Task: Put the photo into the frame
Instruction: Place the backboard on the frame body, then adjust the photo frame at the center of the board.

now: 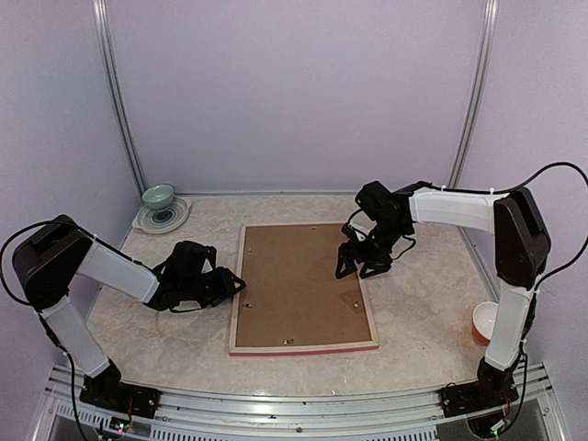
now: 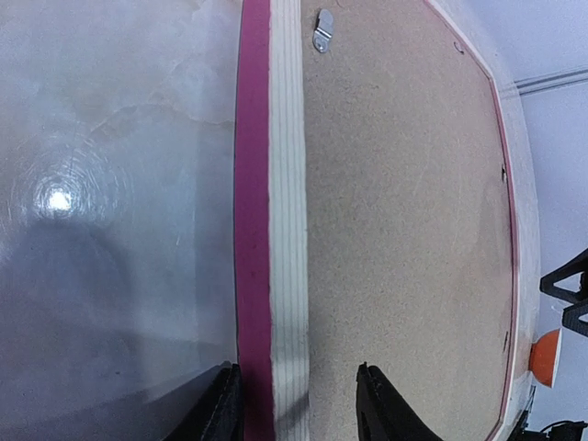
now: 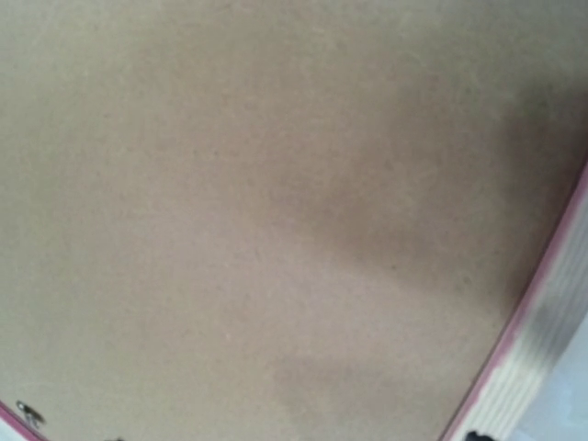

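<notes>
A pale marbled table (image 1: 413, 303) carries the frame (image 1: 303, 347), which lies flat at its middle with the back facing up. The rails are pale wood on this side, and bright pink shows along the outer edges. A plain brown backing board (image 1: 294, 276) fills the frame's opening and lies level inside the rails.

The left gripper (image 1: 237, 287) sits low at the frame's left rail. In its wrist view the jaws straddle that rail (image 2: 287, 184). One finger is just outside the pink edge and the other finger (image 2: 381, 409) is over the board (image 2: 404, 230), with a gap beside the wood, so the jaws are partly spread and not clamped.

The right gripper (image 1: 360, 268) points down over the board near the right rail, jaws spread wide with nothing between them. Whether its tips touch the board cannot be told. Its wrist view is a blurred close look at the brown board (image 3: 230, 184) and a strip of rail (image 3: 542, 340).

A green bowl (image 1: 158, 195) stands on a plate (image 1: 175, 219) at the far left, an orange and white cup (image 1: 484, 322) sits at the right edge, and a small metal hanger clip (image 2: 322, 29) lies on the board just beside the left rail
</notes>
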Robot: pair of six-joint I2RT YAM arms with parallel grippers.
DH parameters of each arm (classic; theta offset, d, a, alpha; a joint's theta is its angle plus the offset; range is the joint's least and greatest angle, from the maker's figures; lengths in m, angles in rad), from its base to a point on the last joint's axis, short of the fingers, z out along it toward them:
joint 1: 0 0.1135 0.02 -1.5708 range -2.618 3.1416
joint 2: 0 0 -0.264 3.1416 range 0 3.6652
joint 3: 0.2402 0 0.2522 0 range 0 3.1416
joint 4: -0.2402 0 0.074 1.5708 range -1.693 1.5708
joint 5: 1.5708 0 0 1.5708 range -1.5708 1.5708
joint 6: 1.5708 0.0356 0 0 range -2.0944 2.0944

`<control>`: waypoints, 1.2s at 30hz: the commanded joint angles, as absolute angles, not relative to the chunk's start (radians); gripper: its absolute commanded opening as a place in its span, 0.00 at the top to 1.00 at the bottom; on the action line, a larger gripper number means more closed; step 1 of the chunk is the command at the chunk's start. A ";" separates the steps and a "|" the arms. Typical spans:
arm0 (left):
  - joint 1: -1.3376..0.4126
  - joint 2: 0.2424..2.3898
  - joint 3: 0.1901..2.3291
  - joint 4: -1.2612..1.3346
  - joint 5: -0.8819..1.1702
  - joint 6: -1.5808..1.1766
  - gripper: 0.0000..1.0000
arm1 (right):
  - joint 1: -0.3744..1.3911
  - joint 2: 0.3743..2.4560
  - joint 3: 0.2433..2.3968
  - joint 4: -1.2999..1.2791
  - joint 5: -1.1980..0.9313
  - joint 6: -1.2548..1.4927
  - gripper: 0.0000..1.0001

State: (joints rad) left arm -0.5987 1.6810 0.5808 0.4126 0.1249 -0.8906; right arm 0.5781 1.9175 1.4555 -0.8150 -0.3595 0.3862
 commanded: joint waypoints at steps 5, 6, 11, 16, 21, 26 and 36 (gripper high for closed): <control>-0.601 1.703 0.558 0.363 0.133 -0.888 0.57 | 0.589 1.899 1.483 -0.790 -0.272 0.387 0.21; -0.602 1.699 0.558 0.356 0.126 -0.885 0.57 | 0.589 1.898 1.480 -0.786 -0.246 0.386 0.21; -0.615 1.658 0.567 0.284 0.062 -0.854 0.57 | 0.589 1.877 1.450 -0.753 -0.144 0.392 0.19; -0.649 1.610 0.610 0.187 0.004 -0.814 0.56 | 0.589 1.864 1.412 -0.729 -0.124 0.395 0.17; -0.696 1.584 0.664 0.092 -0.077 -0.786 0.56 | 0.589 1.866 1.382 -0.708 -0.107 0.394 0.17; -0.726 1.592 0.702 0.028 -0.114 -0.771 0.55 | 0.589 1.873 1.367 -0.687 -0.078 0.391 0.17; -0.737 1.669 0.777 -0.048 -0.212 -0.740 0.55 | 0.589 1.935 1.423 -0.674 0.039 0.384 0.17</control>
